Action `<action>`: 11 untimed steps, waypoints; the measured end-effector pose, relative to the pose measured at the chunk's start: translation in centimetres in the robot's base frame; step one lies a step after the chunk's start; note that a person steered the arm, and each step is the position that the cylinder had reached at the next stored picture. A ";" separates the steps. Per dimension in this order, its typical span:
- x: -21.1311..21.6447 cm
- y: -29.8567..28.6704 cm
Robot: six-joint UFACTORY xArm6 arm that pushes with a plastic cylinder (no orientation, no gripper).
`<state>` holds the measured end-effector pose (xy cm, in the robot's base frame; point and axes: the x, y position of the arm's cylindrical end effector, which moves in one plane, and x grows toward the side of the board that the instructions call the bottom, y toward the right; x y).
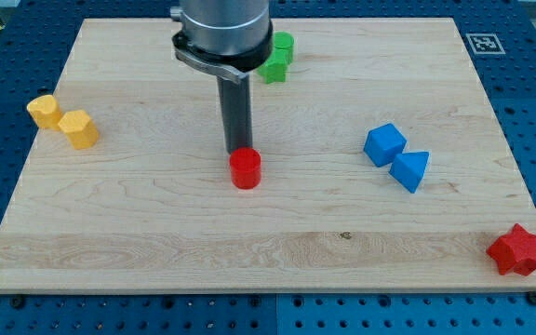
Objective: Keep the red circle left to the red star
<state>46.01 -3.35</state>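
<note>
The red circle is a short red cylinder near the middle of the wooden board. The red star lies at the board's bottom right corner, far to the right of the circle. My tip stands just behind the red circle, at its top edge in the view, touching or almost touching it. The dark rod runs up to the arm's grey body at the view's top.
Two yellow blocks sit at the left edge. A green block lies at the top, partly behind the arm. A blue cube and a blue triangular block sit together at right.
</note>
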 end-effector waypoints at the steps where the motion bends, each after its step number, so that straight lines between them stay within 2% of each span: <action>1: 0.9 -1.1; 2: 2.7 -4.3; 4: 4.4 -3.7; 7: 4.3 -0.4; 8: 1.6 0.4; 9: 3.6 4.5; 11: 6.4 6.3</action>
